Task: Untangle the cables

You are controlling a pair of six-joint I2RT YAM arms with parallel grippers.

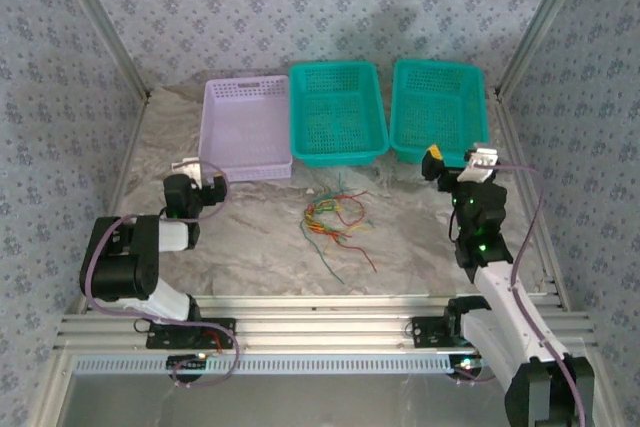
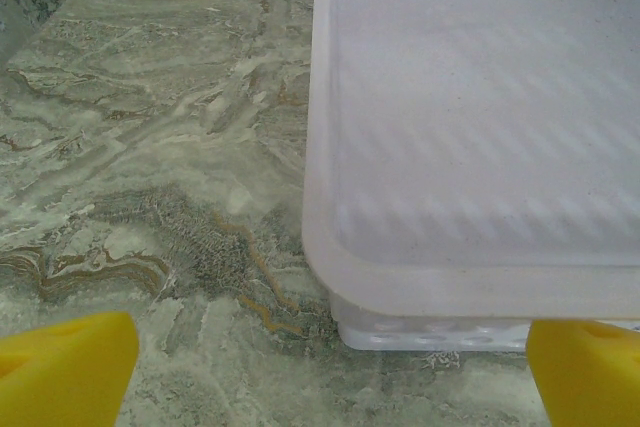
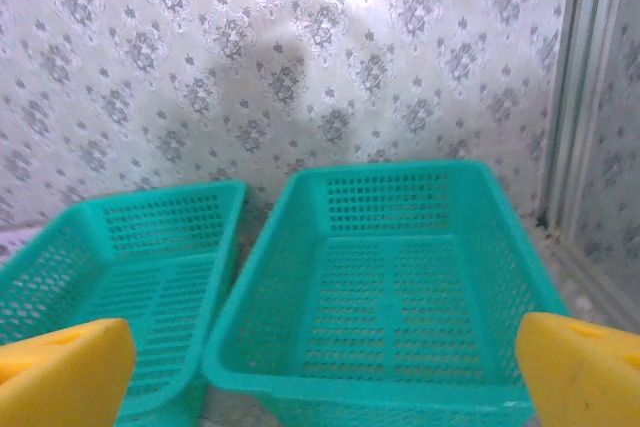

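Cables point(image 1: 335, 217) lie in a loose knot on the marbled table point(image 1: 250, 247), about midway between the two arms and just in front of a row of baskets. Red, yellow-orange and green strands cross over one another, and a few ends trail toward the near edge. Nothing touches them.

Along the far side sit a lavender basket point(image 1: 247, 132), a middle teal basket point(image 1: 337, 112) and a right teal basket point(image 1: 436, 107), all empty. I take it they are there so each colour can go to its own bin once the strands are apart, though that is a guess.

The left gripper point(image 1: 200, 183) hovers low by the lavender basket's near corner, well apart from the knot. Its wrist camera looks straight at that corner, with a yellow pad point(image 2: 60, 372) at each edge of the view, set wide and holding nothing. The right gripper point(image 1: 457, 162) hangs higher, near the right teal basket's front rim, and aims at the back wall rather than down. Its pads point(image 3: 60, 377) are spread just as wide, with nothing between them.

Both arms are out to the sides, which leaves the knot open to the overhead camera. The job reads as not yet begun. Each arm would need to swing inward and tip down. A loose end seems a wiser first hold than the dense middle, since wires this thin will likely drag their neighbours along.
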